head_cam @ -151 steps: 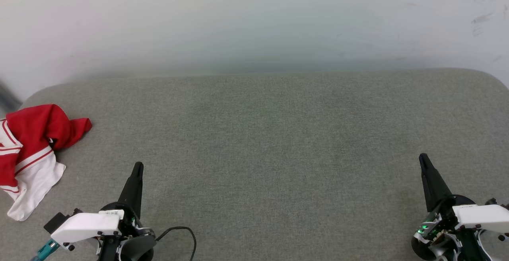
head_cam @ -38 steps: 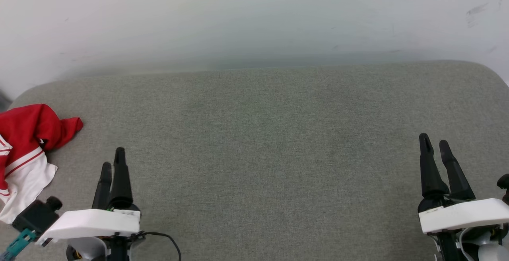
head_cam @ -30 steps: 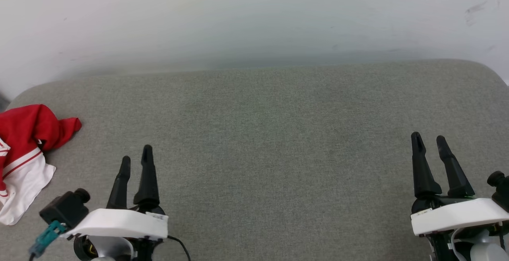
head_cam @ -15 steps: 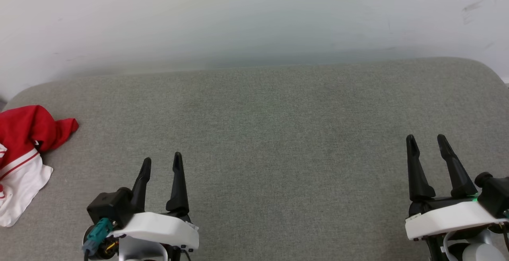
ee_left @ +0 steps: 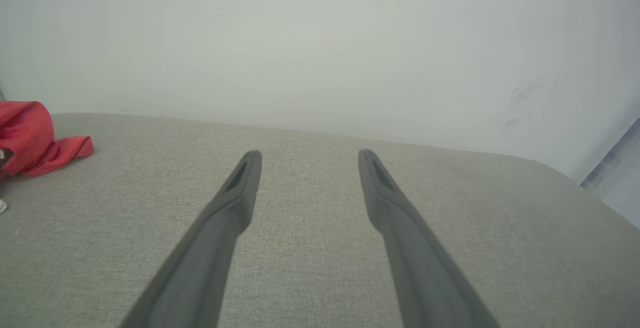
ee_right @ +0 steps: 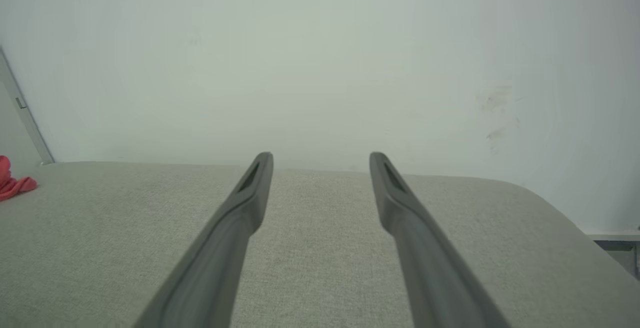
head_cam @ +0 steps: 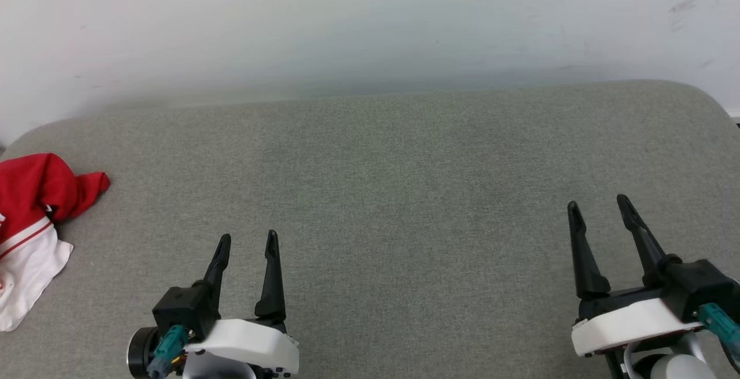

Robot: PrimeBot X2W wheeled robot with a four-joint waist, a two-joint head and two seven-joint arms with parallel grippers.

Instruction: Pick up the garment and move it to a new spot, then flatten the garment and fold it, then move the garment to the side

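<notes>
Garment (head_cam: 29, 234), red with white, lies crumpled on grey cushion (head_cam: 404, 194), well left of the left gripper (head_cam: 247, 240). Both left and right gripper (head_cam: 599, 205) hover with fingers spread, holding nothing, white wall (head_cam: 347, 21) ahead.

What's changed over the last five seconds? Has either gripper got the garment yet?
Left gripper rolled so both fingers show, and slid toward the middle, away from the garment. Right gripper rolled likewise and edged inward. Nothing taken hold of; both open. The garment stays crumpled at the left edge, untouched; the view has shifted slightly.
</notes>
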